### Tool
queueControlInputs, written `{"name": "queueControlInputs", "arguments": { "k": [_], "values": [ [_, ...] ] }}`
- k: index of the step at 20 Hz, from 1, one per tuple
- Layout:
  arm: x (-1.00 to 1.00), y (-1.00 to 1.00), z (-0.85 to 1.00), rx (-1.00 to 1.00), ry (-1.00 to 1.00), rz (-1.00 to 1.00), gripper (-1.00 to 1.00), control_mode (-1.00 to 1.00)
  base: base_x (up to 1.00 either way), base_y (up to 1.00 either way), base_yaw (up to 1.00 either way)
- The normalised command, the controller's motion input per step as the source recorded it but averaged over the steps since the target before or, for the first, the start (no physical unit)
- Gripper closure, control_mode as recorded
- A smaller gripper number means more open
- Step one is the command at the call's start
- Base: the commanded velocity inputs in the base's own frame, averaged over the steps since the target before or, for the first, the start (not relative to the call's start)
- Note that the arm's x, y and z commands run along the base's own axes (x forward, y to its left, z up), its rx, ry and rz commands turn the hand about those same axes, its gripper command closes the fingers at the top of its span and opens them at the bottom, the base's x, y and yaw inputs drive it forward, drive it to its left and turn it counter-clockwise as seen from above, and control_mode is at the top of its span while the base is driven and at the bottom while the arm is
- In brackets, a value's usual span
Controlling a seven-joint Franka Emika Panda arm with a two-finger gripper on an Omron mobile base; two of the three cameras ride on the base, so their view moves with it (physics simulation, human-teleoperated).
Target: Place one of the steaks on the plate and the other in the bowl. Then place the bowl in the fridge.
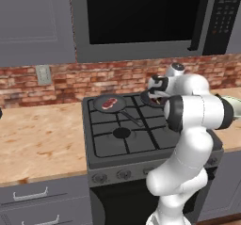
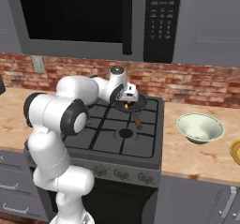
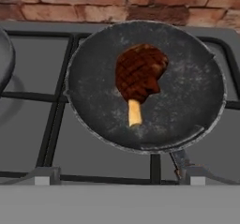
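1. Your gripper (image 2: 127,101) hovers with its jaws spread wide and empty above the right rear frying pan (image 3: 145,85). The first step is in hand, since neither steak has been lifted yet.
2. In the hand view the darker steak (image 3: 139,73) lies just above the pan's centre, with a pale bone stub pointing toward 6 o'clock. Your next move, by my reading, is to drop straight down and close across the meat's narrow part.
3. The pan's raised rim rings the steak, so you must come in from above, not from the side.
4. In the left base view the red marbled steak (image 1: 109,102) waits in the left rear pan (image 1: 111,104), at 9 o'clock from your gripper.
5. The bowl (image 2: 199,127) stands on the counter (image 2: 187,155) at 3 o'clock of the stove (image 2: 123,134), with open wood between them. The yellow plate (image 2: 236,152) shows at the frame's right edge.
6. The brick wall (image 3: 117,0) is close behind the pan and the microwave (image 2: 93,17) hangs overhead, so lift low.
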Motion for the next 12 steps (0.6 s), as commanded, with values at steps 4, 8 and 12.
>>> {"name": "queueControlInputs", "arguments": {
  "k": [4,8,12],
  "values": [
    [0.41,-0.07,-0.11,0.00,0.06,0.00,-1.00,-1.00,0.00,0.00,0.00],
    [0.33,-0.03,-0.12,0.00,0.01,0.00,-1.00,-1.00,0.00,0.00,0.00],
    [0.29,0.00,-0.24,0.00,0.00,0.00,-1.00,-1.00,0.00,0.00,0.00]
  ]
}}
